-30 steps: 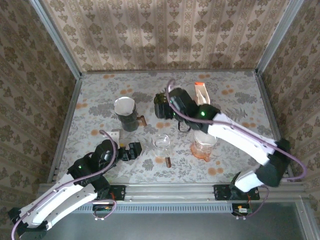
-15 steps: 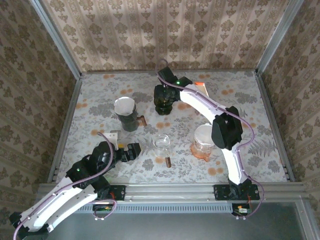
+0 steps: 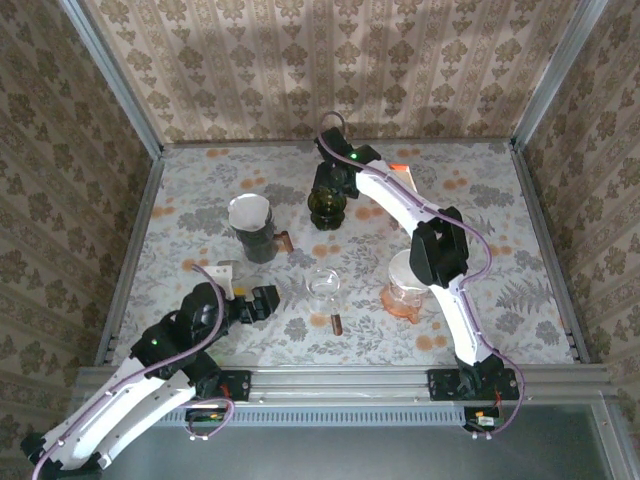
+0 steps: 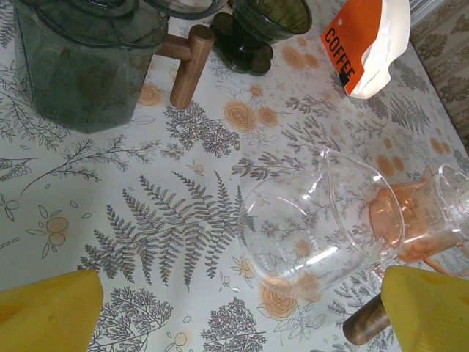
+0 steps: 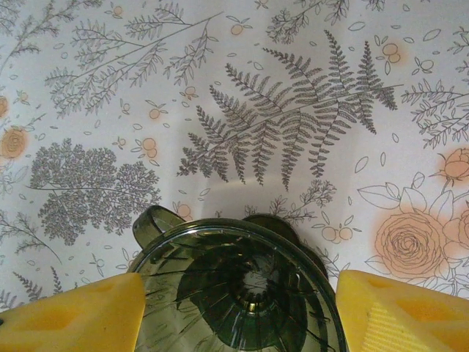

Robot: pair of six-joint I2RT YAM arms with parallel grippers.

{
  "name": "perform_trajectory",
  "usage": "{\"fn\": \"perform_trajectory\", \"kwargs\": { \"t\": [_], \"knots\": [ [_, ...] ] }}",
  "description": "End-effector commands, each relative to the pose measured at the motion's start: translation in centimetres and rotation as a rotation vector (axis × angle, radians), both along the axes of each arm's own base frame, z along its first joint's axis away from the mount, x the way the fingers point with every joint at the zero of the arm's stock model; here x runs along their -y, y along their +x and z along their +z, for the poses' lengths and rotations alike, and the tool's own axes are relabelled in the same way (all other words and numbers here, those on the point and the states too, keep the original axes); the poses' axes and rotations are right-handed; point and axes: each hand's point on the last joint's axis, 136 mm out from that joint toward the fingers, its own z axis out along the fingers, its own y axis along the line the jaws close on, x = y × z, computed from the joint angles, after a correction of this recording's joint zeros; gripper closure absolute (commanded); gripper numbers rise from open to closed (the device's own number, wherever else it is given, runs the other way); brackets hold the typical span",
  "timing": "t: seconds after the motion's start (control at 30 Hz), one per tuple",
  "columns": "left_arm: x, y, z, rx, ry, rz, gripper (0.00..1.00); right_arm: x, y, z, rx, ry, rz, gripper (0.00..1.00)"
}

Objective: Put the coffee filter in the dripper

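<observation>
The dripper is a dark green glass cone standing at the back middle of the table. My right gripper comes down over it. In the right wrist view its yellow fingers are on both sides of the rim of the dripper, but the right gripper is not shut on it. The inside of the cone is bare. A white coffee filter sits in the mouth of a dark jug to the left. My left gripper is open, just left of a clear glass server, with nothing between the jaws of the left gripper.
The dark jug has a wooden handle. An orange and white coffee bag stands to the right of the dripper. An orange glass vessel with a pale top stands at the right. The clear server has a wooden handle.
The right arm has swung its elbow back and to the left while its gripper came down over the dripper, which shifted slightly backward. The left arm edged a little forward.
</observation>
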Motion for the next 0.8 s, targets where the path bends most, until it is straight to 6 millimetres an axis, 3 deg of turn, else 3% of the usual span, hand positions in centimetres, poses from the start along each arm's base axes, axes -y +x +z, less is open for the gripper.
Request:
{"fn": "perform_trajectory", "kwargs": {
  "t": [0.0,0.4,0.77],
  "knots": [
    [-0.1,-0.2,-0.6,-0.002,0.015,-0.017,0.0,0.9,-0.4,-1.1,-0.049,-0.029,-0.036,0.29],
    [-0.5,-0.1,-0.8,-0.014,0.004,-0.001,0.0,-0.1,-1.7,-2.4,-0.113,-0.001,-0.009,0.3],
    [-0.8,-0.2,-1.2,-0.027,-0.007,0.013,0.0,-4.5,-5.7,-0.8,-0.116,0.25,0.031,0.31]
  ]
}}
